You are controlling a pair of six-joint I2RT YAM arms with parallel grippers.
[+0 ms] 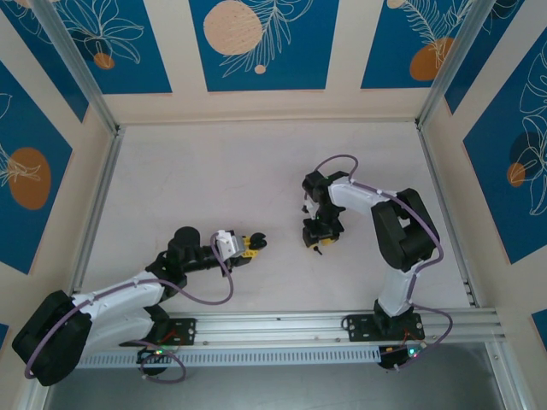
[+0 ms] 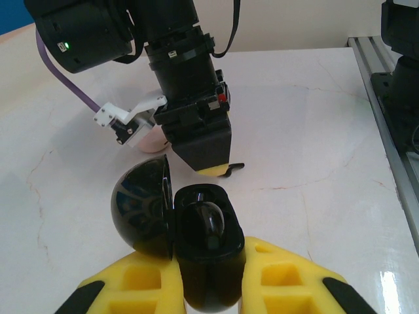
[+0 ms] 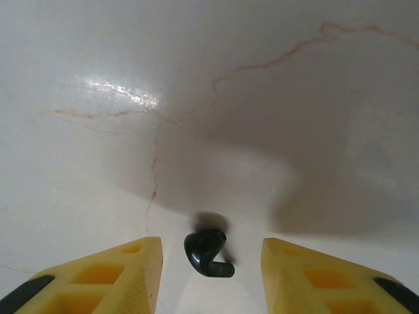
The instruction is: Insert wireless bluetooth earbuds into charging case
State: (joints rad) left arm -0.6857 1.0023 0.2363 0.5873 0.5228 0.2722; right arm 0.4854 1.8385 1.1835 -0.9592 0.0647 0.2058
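My left gripper (image 2: 209, 278) is shut on the charging case (image 2: 208, 261), a glossy black egg-shaped case held upright between the yellow fingers. Its lid (image 2: 143, 208) is swung open to the left. One black earbud (image 2: 211, 222) sits in the case's well. The other earbud (image 3: 208, 254) lies on the white table, bud head up and stem to the right. My right gripper (image 3: 211, 278) stands open over it, a finger on each side, neither touching. In the top view the left gripper (image 1: 254, 243) and right gripper (image 1: 317, 242) are near the table's middle, a short gap apart.
The right gripper (image 2: 204, 147) hangs just beyond the case in the left wrist view, with the loose earbud (image 2: 230, 171) at its tip. An aluminium rail (image 1: 342, 325) runs along the near edge, and frame posts (image 1: 94, 196) border the white marble table (image 1: 256, 171).
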